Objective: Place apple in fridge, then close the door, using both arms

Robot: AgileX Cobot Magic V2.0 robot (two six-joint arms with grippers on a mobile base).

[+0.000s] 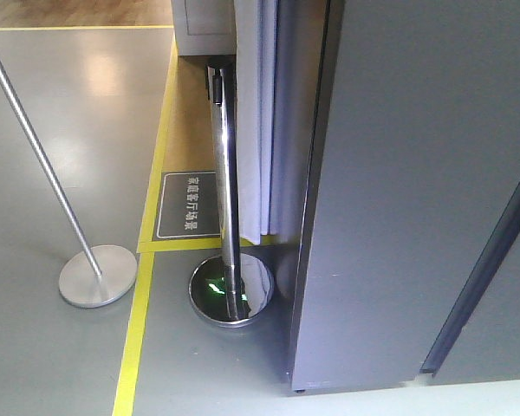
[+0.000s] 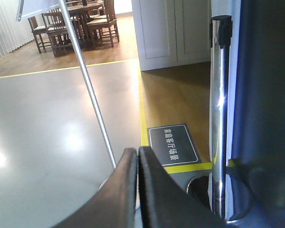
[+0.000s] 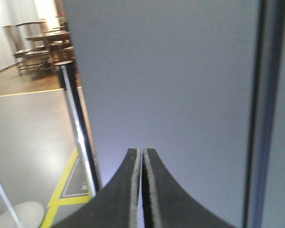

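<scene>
The dark grey fridge [image 1: 390,199] fills the right of the front view, with a dark seam [image 1: 481,269] between two panels. None of its white inside shows, and I cannot tell which panel is the door. The apple is out of view. My right gripper [image 3: 142,151] is shut and empty, pointing at the fridge's flat grey face [image 3: 171,71]; I cannot tell whether it touches. My left gripper [image 2: 136,151] is shut and empty too, held over the floor to the left of the fridge's side [image 2: 268,95]. Neither arm shows in the front view.
A chrome barrier post [image 1: 228,191] on a round mirror base [image 1: 231,290] stands right by the fridge's left corner. A leaning thin pole [image 1: 35,147] with a grey disc base [image 1: 97,276] stands further left. Yellow floor tape [image 1: 147,260] and a dark floor sign [image 1: 189,204] lie between them.
</scene>
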